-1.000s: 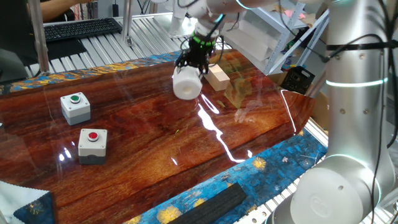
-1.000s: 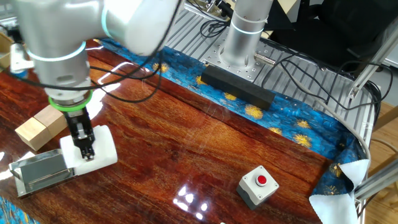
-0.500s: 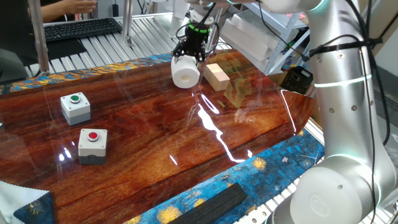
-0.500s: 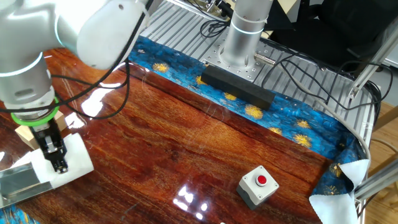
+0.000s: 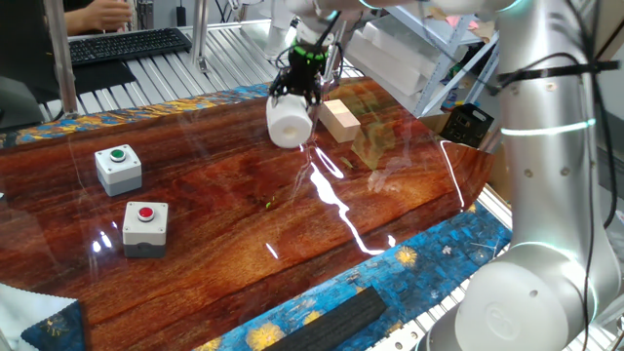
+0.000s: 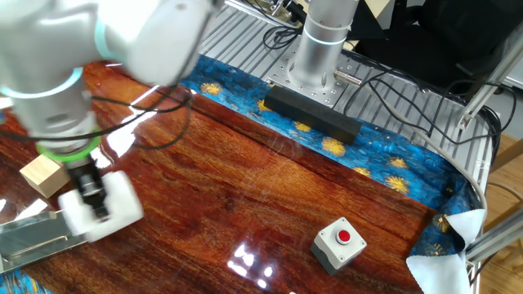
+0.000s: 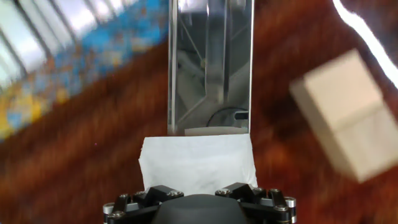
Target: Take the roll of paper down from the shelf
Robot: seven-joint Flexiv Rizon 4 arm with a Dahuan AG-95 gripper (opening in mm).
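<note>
- At the far side of the worktop (image 5: 244, 205), the roll of paper (image 5: 290, 121) hangs in my tool (image 5: 297, 93), lifted off the wood and just beside the pale wooden block (image 5: 340, 120).
- My tool is clamped on the roll of paper; from the hand view its white wall (image 7: 198, 163) fills the space right below my mount, though the fingertips themselves are hidden there.
- From the other fixed view the roll (image 6: 102, 207) looks blurred, with my dark fingers (image 6: 91, 189) pressed over its top, near the shiny metal plate (image 6: 33, 238).
- I cannot pick out the shelf with any certainty in these views, so I will not say how far clear of it the roll is.
- My judgement on handling: it should be light, soft and a little squashy, with a dry matte surface that grips well, so slipping is a small risk.
- Crushing is the likelier fault; a firm squeeze could dent the wraps or flatten the hollow core.
- I judge the best hold to be across one wall and into the core, or across the short body, with moderate force only.
- Set down on its flat end it should stand; on its side it could roll along the glossy wood.
</note>
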